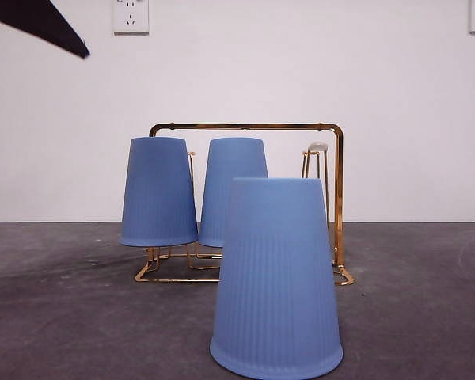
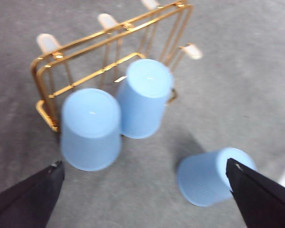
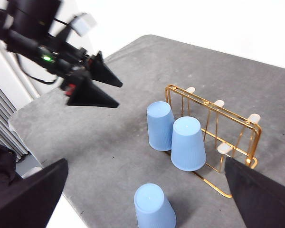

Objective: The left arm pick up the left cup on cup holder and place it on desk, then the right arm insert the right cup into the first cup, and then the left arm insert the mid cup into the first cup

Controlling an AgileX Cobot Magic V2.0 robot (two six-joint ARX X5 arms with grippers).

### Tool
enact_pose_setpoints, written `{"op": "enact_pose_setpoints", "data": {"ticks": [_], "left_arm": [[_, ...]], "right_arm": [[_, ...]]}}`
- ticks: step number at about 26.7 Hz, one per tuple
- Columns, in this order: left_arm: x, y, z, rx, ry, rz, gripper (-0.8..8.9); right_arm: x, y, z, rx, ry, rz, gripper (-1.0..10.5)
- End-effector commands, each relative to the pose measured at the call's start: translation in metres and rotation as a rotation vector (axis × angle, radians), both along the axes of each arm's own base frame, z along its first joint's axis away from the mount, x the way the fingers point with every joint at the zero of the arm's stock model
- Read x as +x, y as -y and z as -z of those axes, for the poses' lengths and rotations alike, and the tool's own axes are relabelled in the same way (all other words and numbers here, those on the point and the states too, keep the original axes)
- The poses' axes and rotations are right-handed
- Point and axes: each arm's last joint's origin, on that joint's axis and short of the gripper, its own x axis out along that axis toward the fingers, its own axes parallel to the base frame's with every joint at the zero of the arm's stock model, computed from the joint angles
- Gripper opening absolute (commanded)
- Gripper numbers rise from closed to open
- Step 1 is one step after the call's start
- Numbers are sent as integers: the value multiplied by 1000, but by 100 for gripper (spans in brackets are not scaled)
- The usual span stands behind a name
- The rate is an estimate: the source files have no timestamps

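Observation:
A blue cup (image 1: 277, 277) stands upside down on the desk (image 1: 63, 317) in front of the gold cup holder (image 1: 245, 126). Two more blue cups (image 1: 158, 190) (image 1: 233, 190) hang upside down on the holder's pegs. In the left wrist view, the left gripper (image 2: 143, 162) is open in the air above the holder's cups (image 2: 91, 128) (image 2: 145, 97) and the desk cup (image 2: 211, 178), touching none. It also shows as a black tip (image 1: 55, 28) in the front view. The right gripper (image 3: 146, 160) is open and empty, high over the desk cup (image 3: 154, 206) and the holder (image 3: 209, 107).
A white-tipped peg (image 1: 317, 148) on the holder's right side in the front view is bare. A white wall with sockets (image 1: 131, 16) rises behind the desk. The right wrist view shows the desk edge (image 3: 47, 156) with dark equipment beyond it.

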Motion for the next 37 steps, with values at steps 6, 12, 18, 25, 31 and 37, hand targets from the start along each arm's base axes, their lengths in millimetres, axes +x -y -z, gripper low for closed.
{"op": "enact_pose_setpoints", "data": {"ticks": [6, 12, 18, 25, 31, 37], "left_arm": [[36, 19, 23, 39, -20, 25, 563], [62, 30, 45, 80, -24, -6, 563], [76, 37, 57, 82, -11, 3, 562], [89, 43, 75, 97, -41, 6, 559], [93, 45, 82, 106, -61, 7, 425], [93, 45, 82, 104, -64, 3, 323]], "right_arm": [[-6, 11, -4, 6, 3, 11, 525], [-6, 11, -3, -2, -2, 18, 525], [-6, 11, -3, -5, -4, 19, 525], [-6, 11, -3, -5, -3, 20, 525], [-6, 12, -3, -7, 1, 34, 525], [-5, 12, -3, -9, 5, 48, 525]]}}
